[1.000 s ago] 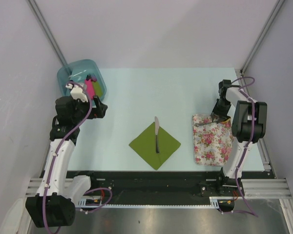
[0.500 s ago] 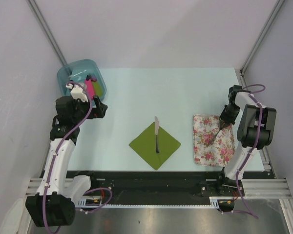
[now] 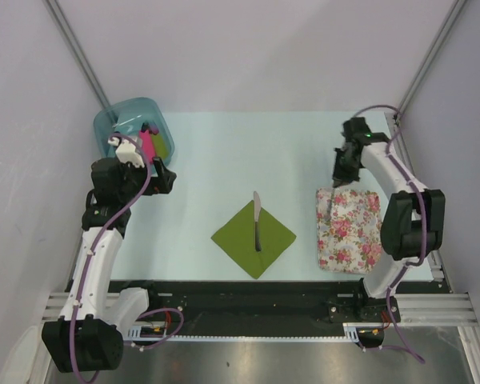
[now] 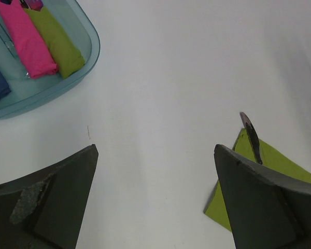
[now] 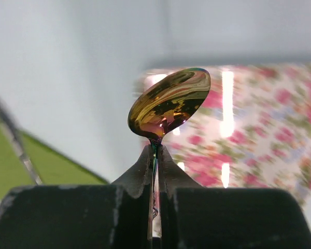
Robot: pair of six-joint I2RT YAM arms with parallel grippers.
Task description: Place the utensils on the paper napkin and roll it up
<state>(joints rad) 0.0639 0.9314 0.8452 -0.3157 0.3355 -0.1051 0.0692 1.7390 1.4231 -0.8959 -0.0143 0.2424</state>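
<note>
Pinched by its thin handle in the right gripper [image 5: 155, 155], the slim rainbow-sheened metal spoon [image 5: 169, 102] hangs over the far left corner of the flowered mat [image 3: 352, 232], likely bound left across the bare table [image 3: 296, 152] for the olive-green paper napkin [image 3: 236, 240], beside the dark knife [image 3: 257, 220] lying there; the left gripper [image 4: 155, 150] hangs spread wide at far left.

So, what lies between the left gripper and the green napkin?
Nothing. In the top external view only bare pale table separates the left gripper from the olive-green napkin; the left wrist view agrees.
</note>
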